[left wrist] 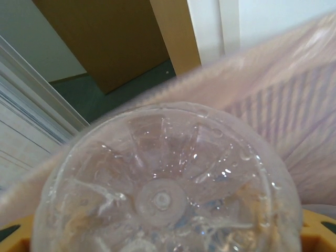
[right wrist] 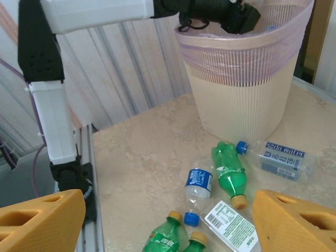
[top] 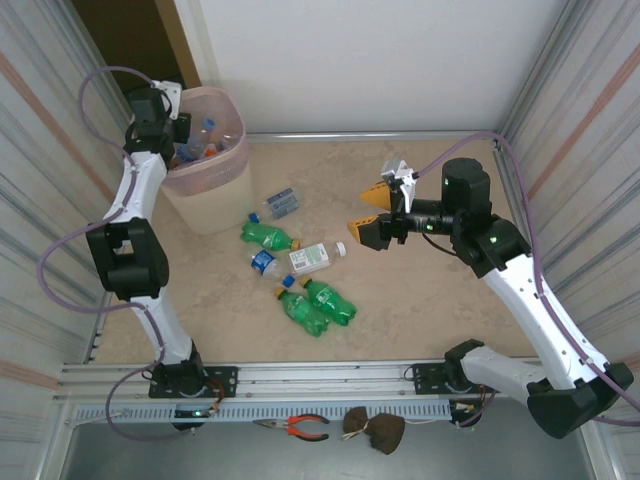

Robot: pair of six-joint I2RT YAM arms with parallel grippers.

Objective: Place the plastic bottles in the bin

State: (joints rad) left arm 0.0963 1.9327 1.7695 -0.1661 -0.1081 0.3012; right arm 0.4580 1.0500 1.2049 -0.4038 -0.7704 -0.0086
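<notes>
The left gripper (top: pixel 183 150) hung over the near-left rim of the bin (top: pixel 207 205), closed on a clear bottle (left wrist: pixel 163 189). I judge it was held there so that letting go would drop it straight in among the bottles already inside. The left wrist camera made that grip plain: the bottle's ribbed base sat close to the lens, with an orange finger (left wrist: pixel 13 239) at either lower corner and the pink bag (left wrist: pixel 294 79) folded over the rim behind. From above, the bottle was hard to pick out against the clutter in the bin.

The right gripper (top: pixel 368 213) hovered over the middle of the table (top: pixel 440 310), spread wide and holding nothing. It faced the six loose bottles (top: pixel 268 236) lying on their sides — probably poised for a pick. Its own camera showed what the overhead view blurred — labels and caps, two green ones side by side, a small blue-capped one beside a white-labelled one, and a water bottle nearest the bin's foot.
</notes>
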